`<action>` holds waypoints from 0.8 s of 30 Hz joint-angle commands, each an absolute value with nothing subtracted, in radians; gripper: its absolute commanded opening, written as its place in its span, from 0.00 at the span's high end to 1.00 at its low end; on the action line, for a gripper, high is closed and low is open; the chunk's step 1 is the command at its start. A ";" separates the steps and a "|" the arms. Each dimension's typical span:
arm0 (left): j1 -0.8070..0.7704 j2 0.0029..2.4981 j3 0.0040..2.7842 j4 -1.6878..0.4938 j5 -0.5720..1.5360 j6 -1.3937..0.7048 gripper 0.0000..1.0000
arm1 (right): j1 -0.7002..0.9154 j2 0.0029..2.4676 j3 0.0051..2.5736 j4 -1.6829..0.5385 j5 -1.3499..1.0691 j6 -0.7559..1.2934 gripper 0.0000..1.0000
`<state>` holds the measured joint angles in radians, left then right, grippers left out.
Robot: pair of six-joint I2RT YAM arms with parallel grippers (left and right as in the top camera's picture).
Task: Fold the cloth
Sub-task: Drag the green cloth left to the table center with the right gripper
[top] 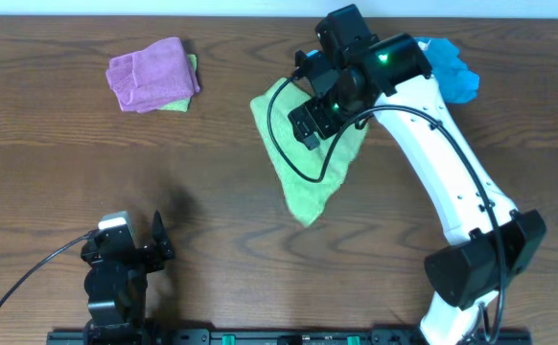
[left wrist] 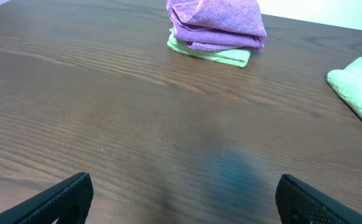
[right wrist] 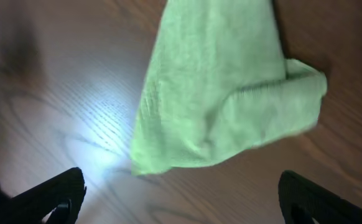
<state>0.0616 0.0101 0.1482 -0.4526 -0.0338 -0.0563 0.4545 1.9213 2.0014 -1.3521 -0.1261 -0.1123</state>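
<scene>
The cloth point(top: 303, 187) is lime green and lies crumpled in a rough wedge at the middle of the wooden table. In the right wrist view the cloth point(right wrist: 218, 93) has one edge folded over on its right side. My right gripper point(top: 308, 123) hovers over the cloth's upper part; its jaws point(right wrist: 181, 190) stand wide open with the cloth below them. My left gripper point(top: 137, 238) is open near the front left edge, far from the cloth. Its wrist view shows empty jaws point(left wrist: 184, 196) and a corner of the cloth point(left wrist: 361, 81) at far right.
A purple-pink cloth point(top: 150, 72) sits at the back left on top of a smaller folded green cloth point(left wrist: 212, 55). A bright blue cloth point(top: 456, 72) lies at the back right, partly behind my right arm point(top: 452, 182). A black rail point(top: 289, 337) runs along the table's front edge.
</scene>
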 commanded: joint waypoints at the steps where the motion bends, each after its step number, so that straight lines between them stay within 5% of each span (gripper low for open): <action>1: 0.059 0.004 0.130 -0.456 -0.044 -0.067 0.05 | 0.452 1.910 2.004 -1.351 -0.065 -0.101 0.01; 8: 0.059 0.004 0.130 -0.456 -0.044 -0.067 0.05 | 0.436 1.914 1.883 -1.241 -0.009 -0.081 0.01; 9: 0.059 0.004 0.130 -0.456 -0.044 -0.067 0.05 | 0.429 1.914 1.845 -1.214 -0.006 -0.070 0.10; 11: 0.059 0.004 0.130 -0.456 -0.044 -0.067 0.05 | 0.410 1.914 1.756 -1.151 -0.007 -0.051 0.81; 12: 0.059 0.004 0.130 -0.456 -0.044 -0.067 0.05 | 0.401 1.914 1.722 -1.128 -0.007 -0.044 0.96; 24: 0.059 0.004 0.130 -0.456 -0.044 -0.067 0.05 | 0.274 1.934 1.454 -0.884 -0.008 -0.015 0.98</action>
<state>0.0616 0.0101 0.1482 -0.4522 -0.0338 -0.0563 0.3046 1.9182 1.4635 -0.8967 -0.0177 -0.0345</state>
